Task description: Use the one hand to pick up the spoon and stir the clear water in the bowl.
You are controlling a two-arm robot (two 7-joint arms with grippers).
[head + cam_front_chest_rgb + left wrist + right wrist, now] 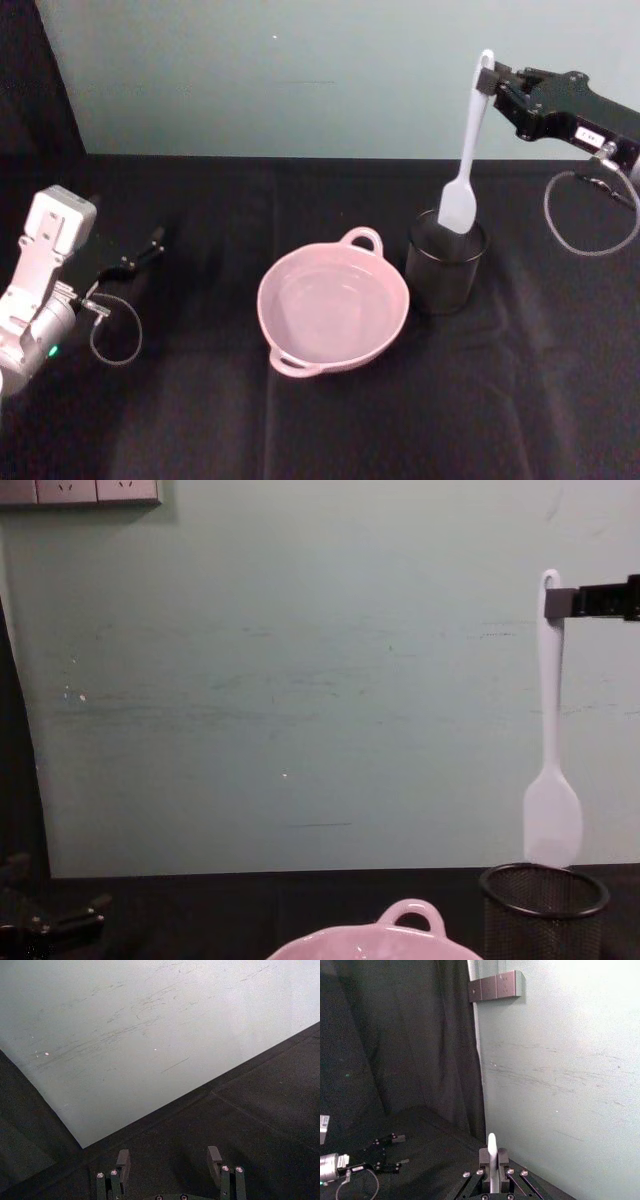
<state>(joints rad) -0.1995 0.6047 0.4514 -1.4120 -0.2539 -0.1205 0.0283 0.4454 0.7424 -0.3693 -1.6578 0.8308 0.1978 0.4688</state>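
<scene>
The white spoon [468, 150] hangs upright, head down, just above the black mesh cup [446, 262]; from the chest, the spoon [551, 750] hangs clear over the cup [543, 908]. My right gripper [497, 84] is shut on the top of its handle, up high at the right, with the handle tip [492, 1147] poking out between its fingers [502, 1156]. The pink bowl [333, 306] holding clear water sits mid-table, left of the cup, its rim [380, 942] at the chest view's bottom. My left gripper [168, 1160] rests open at the far left.
A black cloth covers the table [200, 420] and a pale green wall [300, 680] rises behind it. A wall socket strip [80, 490] is up at the left. The left arm's white body [45, 270] lies at the table's left edge.
</scene>
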